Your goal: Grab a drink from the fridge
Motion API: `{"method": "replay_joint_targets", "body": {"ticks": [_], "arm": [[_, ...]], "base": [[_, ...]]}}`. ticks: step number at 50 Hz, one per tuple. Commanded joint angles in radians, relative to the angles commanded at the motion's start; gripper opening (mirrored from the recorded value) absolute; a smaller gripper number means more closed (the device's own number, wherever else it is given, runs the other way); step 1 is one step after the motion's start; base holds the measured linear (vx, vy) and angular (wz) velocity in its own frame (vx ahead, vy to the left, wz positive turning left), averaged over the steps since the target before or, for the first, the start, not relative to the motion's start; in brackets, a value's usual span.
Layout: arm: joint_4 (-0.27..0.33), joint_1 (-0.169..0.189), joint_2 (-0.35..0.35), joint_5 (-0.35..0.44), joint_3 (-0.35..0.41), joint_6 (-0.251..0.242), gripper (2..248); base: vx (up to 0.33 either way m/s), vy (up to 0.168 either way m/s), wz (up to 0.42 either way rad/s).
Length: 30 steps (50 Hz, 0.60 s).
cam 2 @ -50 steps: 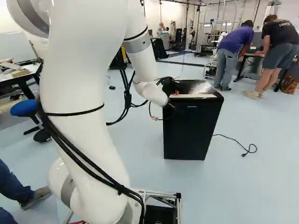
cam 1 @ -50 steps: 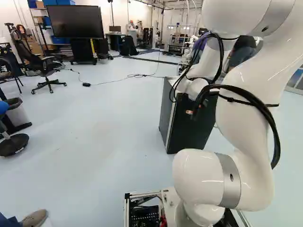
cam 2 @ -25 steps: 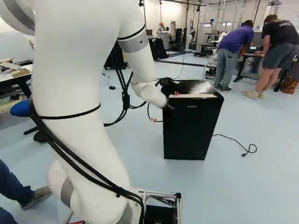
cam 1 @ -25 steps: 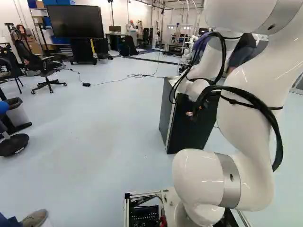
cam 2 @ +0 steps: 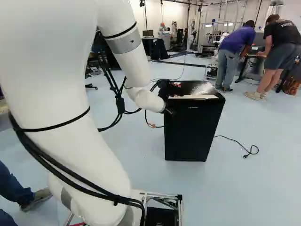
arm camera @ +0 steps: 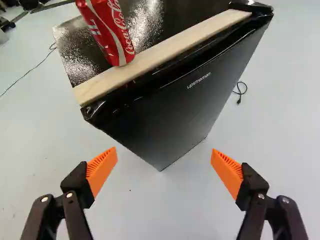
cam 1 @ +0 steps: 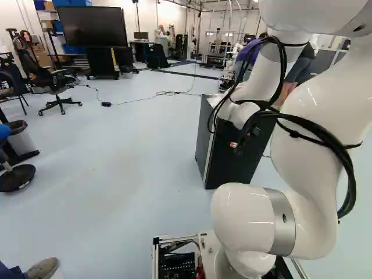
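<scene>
In the right base view, the gripper [cam 2: 169, 111] shows only as a dark part at the arm's end, by the fridge's upper front edge. The wrist view has the open gripper [arm camera: 164, 167] with orange pads well apart and nothing gripped. Ahead of it stands the black fridge [arm camera: 170, 105], its door closed against the body. A red drink can [arm camera: 112, 32] stands upright on the fridge top, against a pale wooden strip [arm camera: 165, 47] along the front edge. The can [cam 2: 177, 84] is partly visible behind the arm's end in the right base view.
A power cord [cam 2: 237, 141] lies on the floor beside the fridge. An office chair [cam 1: 56, 87], a waste bin [cam 1: 22, 139] and a large screen [cam 1: 93, 26] stand at the left of the left base view. A blue tote [cam 1: 80, 3] is on the shelving behind.
The arm's upper links have swung right in the left base view and left in the right base view. Its end has shifted slightly left and down there, showing more of the can. The base has stayed still.
</scene>
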State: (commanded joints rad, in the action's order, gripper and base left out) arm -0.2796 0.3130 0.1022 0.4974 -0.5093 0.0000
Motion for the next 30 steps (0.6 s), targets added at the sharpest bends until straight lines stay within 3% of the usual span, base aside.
{"method": "replay_joint_targets", "body": {"ticks": [13,30], "arm": [[0.010,-0.029,-0.023,0.112,0.025,0.000,247],[0.036,-0.051,0.006,0.265,-0.006,0.000,247]], "base": [[0.000,0.000,0.000],[0.000,0.000,0.000]]}}
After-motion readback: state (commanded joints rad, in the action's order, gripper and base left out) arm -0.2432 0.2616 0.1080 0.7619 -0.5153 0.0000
